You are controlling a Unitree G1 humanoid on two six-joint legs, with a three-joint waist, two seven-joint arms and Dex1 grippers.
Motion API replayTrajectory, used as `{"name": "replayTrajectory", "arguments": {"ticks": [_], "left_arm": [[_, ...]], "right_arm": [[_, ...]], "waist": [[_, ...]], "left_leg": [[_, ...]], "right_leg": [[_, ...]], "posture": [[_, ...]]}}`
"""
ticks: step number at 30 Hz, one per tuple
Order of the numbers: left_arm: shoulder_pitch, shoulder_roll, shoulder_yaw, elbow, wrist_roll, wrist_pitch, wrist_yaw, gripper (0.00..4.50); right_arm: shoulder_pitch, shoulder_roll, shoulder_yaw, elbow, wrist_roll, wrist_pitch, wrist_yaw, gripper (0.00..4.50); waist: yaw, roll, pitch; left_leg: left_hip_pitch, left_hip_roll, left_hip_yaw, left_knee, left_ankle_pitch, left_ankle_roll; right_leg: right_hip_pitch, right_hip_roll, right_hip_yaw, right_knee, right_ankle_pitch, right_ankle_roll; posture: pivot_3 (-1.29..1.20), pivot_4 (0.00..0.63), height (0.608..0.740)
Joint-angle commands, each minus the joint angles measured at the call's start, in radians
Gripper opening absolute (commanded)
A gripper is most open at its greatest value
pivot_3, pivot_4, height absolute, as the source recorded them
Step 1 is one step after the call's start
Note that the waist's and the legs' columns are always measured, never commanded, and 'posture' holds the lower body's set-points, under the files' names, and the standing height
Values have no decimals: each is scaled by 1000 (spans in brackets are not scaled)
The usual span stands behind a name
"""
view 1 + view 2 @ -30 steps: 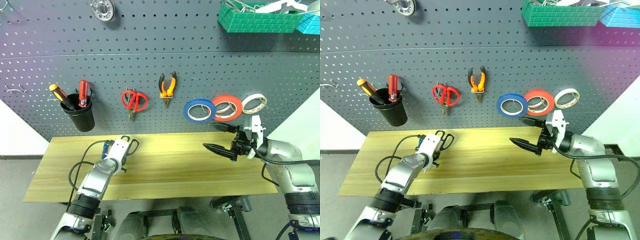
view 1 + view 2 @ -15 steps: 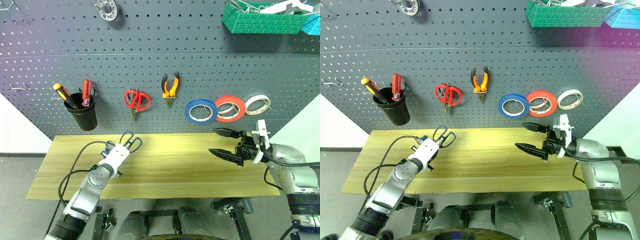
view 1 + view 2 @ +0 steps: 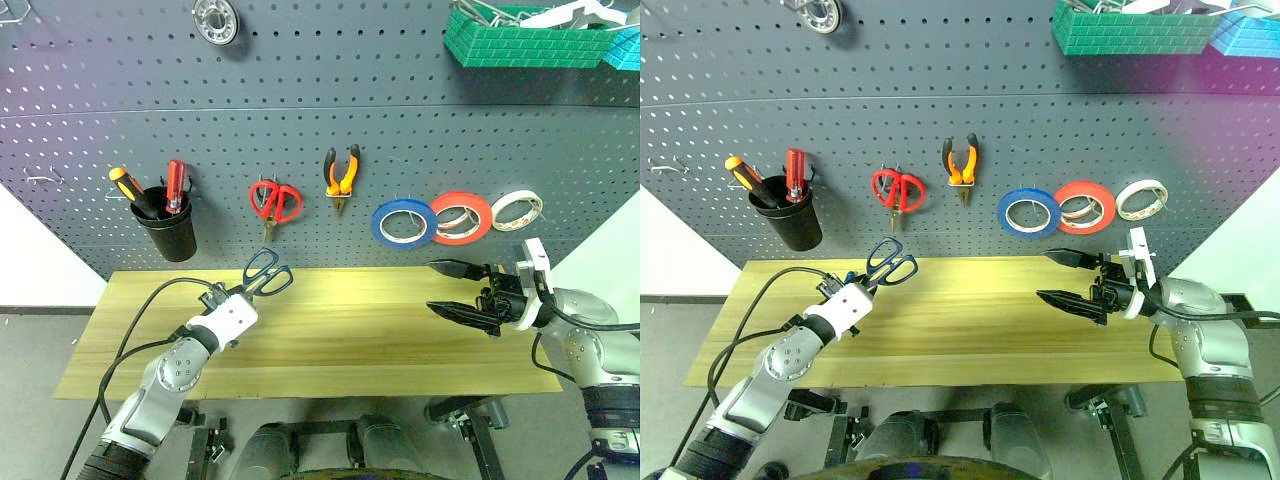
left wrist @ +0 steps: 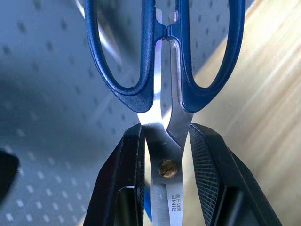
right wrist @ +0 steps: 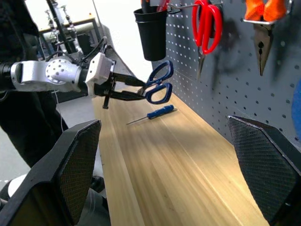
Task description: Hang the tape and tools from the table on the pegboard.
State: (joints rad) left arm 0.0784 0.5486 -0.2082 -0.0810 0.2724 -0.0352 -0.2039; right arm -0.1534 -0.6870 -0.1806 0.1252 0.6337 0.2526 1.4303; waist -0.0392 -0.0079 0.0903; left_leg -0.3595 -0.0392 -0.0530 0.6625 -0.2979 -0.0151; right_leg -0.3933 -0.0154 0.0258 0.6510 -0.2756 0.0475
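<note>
Left gripper (image 3: 243, 297) is clamped on the scissors (image 3: 266, 273) at the blades near the pivot, dark handle loops pointing up toward the pegboard (image 3: 300, 110). Scissors are off the table (image 3: 340, 340), held just below the red-handled scissors (image 3: 272, 200) hanging on the pegboard. The left wrist view shows both fingers (image 4: 127, 188) pressed on either side of the steel.

Right gripper (image 3: 462, 291) has jaws spread wide, holding nothing, pointing sideways over the right part of the table, below the red roll (image 3: 460, 217).

On the pegboard, relative to the blue tape (image 3: 402, 222):
- pliers (image 3: 339, 175) hang just left of it and higher
- red roll touching or overlapping its right edge
- cream roll (image 3: 517, 209) further right
- black cup (image 3: 166, 228) with orange and red screwdrivers far left

Blue-handled screwdriver (image 5: 151, 115) lies flat on the table near the back edge, under the held scissors.
</note>
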Motion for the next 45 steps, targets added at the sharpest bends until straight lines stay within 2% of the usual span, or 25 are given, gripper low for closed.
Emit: {"name": "replayTrajectory", "arguments": {"ticks": [1,12,17,26,35,45], "left_arm": [[-1,16,41,-27,31,-93,28,1072],[33,15,103,-37,132,-281,153,1072],[23,9,136,-37,157,-334,193,1072],[-12,-14,150,-29,172,-349,207,1072],[-45,-39,148,-22,168,-346,199,1072],[-96,-76,178,29,148,-318,205,1072]], "right_arm": [[4,-18,-40,-15,23,-14,24,4500],[25,-2,-60,2,28,-35,51,4500],[18,13,-90,-5,110,42,44,4500],[45,68,-132,-31,180,86,-1,4500],[122,161,-134,-11,141,3,-48,4500],[149,163,-141,-1,137,-10,-41,4500]], "waist": [[0,0,0],[-2,2,-1],[-2,3,-2],[-2,4,-3],[-5,8,-7],[-5,11,-10]], "left_leg": [[0,0,0,0,0,0],[1,0,0,0,0,0],[2,0,1,0,0,0],[2,0,1,0,0,1],[2,0,2,1,0,1],[3,0,2,2,0,1]], "right_leg": [[0,0,0,0,0,0],[0,0,0,0,0,0],[2,0,0,0,0,0],[2,0,0,1,0,0],[2,0,0,2,0,1],[3,1,0,3,0,1]], "posture": [[-125,38,730],[-127,34,730],[-126,33,730],[-128,27,730],[-134,22,730],[-140,23,730]]}}
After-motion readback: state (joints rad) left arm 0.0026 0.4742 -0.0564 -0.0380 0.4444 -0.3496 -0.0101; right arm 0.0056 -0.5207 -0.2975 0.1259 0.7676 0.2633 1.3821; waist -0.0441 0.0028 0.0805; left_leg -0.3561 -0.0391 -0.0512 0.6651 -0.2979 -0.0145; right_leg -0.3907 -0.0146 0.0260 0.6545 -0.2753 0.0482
